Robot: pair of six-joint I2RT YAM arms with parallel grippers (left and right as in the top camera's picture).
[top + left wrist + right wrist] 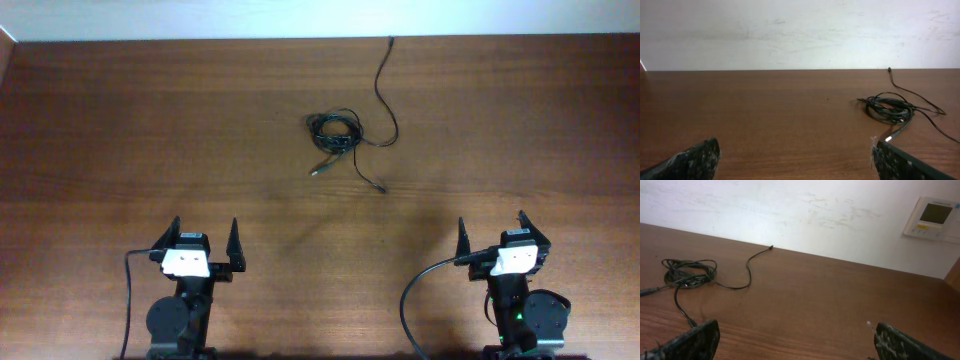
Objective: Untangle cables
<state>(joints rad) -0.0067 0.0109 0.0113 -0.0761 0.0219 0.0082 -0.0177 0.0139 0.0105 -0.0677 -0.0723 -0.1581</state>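
Observation:
The cables lie as a small knotted black bundle on the wooden table, at the far middle. One long strand runs from it to the back edge. A silvery-tipped end and another plug end stick out toward me. The bundle shows at right in the left wrist view and at left in the right wrist view. My left gripper and right gripper are both open and empty, near the front edge, well short of the bundle.
A white wall rises behind the table's back edge. A wall panel with a small screen hangs at the upper right. Thick black arm cables loop beside the arm bases.

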